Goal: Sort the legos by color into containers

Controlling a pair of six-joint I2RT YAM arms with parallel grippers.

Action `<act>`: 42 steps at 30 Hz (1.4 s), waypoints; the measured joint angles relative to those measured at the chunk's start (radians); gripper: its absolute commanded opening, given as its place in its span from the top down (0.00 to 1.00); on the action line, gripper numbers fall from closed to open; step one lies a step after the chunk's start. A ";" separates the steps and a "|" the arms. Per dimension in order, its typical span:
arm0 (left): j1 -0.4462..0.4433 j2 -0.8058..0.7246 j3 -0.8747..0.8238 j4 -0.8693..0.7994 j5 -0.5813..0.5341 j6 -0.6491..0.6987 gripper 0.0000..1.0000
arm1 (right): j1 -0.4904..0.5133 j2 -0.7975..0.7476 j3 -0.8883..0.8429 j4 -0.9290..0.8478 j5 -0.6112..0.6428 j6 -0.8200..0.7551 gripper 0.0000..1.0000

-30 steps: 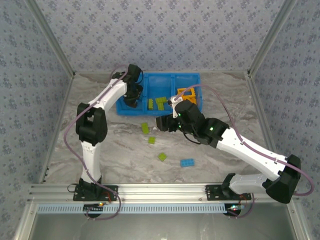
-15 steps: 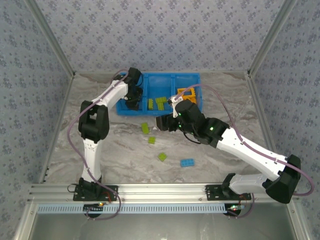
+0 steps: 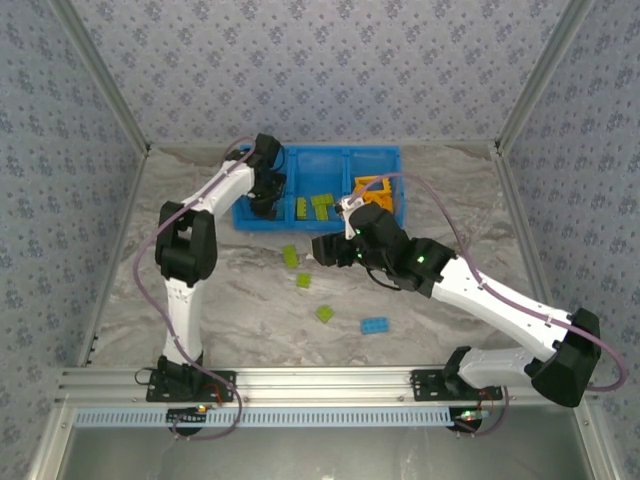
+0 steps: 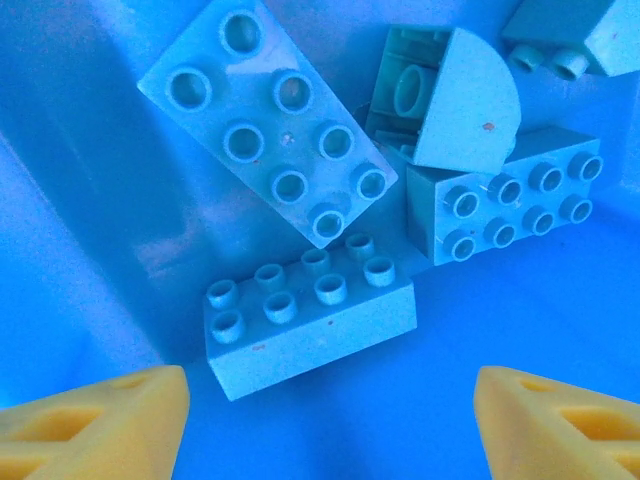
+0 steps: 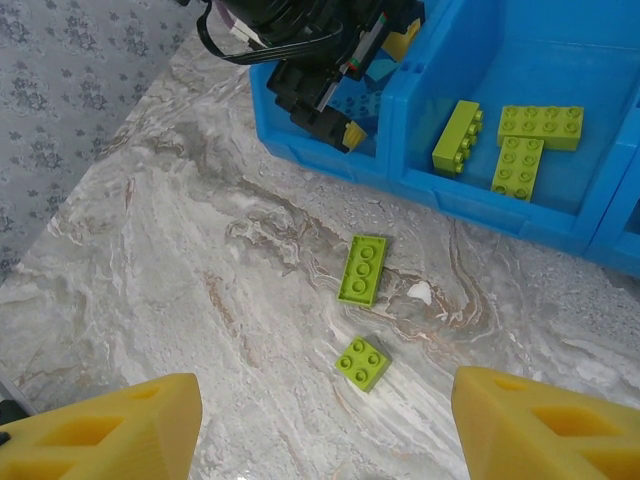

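The bright blue plastic bin [image 3: 343,152] stands at the far side of the grey marbled table [image 3: 220,310], its three open compartments side by side. The left gripper [image 4: 330,405] hangs inside the left compartment [image 4: 80,220], its yellow fingertips [image 4: 100,420] spread wide with nothing between them. Below it lies a heap of teal plastic bricks. A flat eight-stud teal brick [image 4: 310,315] is nearest the fingers and a tilted eight-stud teal brick [image 4: 265,110] leans on it. A teal quarter-round piece [image 4: 450,100] shows its hollow underside and touches a third eight-stud teal brick [image 4: 505,205]. The stud tops are too blurred to read any lettering. The middle compartment [image 5: 520,60] holds three lime green plastic bricks [image 5: 541,126], and the right compartment [image 3: 395,165] holds orange plastic pieces [image 3: 378,188], partly hidden by the right arm. The right gripper [image 5: 325,400] hovers over the table just in front of the bin, its yellow fingers wide apart and holding nothing. Under it lie a long lime green brick [image 5: 363,269] and, near it, a small square lime green brick [image 5: 363,362]. Nearer the arm bases, another lime green brick [image 3: 325,313] and a blue plastic brick [image 3: 375,325] lie apart on the table.
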 measured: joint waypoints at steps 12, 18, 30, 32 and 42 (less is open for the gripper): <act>-0.135 -0.477 -0.169 0.039 -0.188 0.224 0.35 | 0.005 0.026 -0.082 0.001 -0.001 -0.028 0.32; -0.362 -0.941 -0.562 0.195 -0.275 0.593 0.37 | 0.077 0.182 -0.103 0.005 -0.034 -0.077 0.28; -0.528 -1.506 -1.049 0.166 -0.267 0.856 0.39 | 0.043 0.624 0.137 -0.051 -0.070 -0.203 0.26; -0.531 -1.547 -1.073 0.165 -0.267 0.865 0.40 | 0.041 0.676 0.209 -0.049 -0.054 -0.179 0.26; -0.543 -1.711 -1.082 0.169 -0.259 0.980 0.38 | 0.037 0.918 0.461 -0.061 0.038 -0.071 0.33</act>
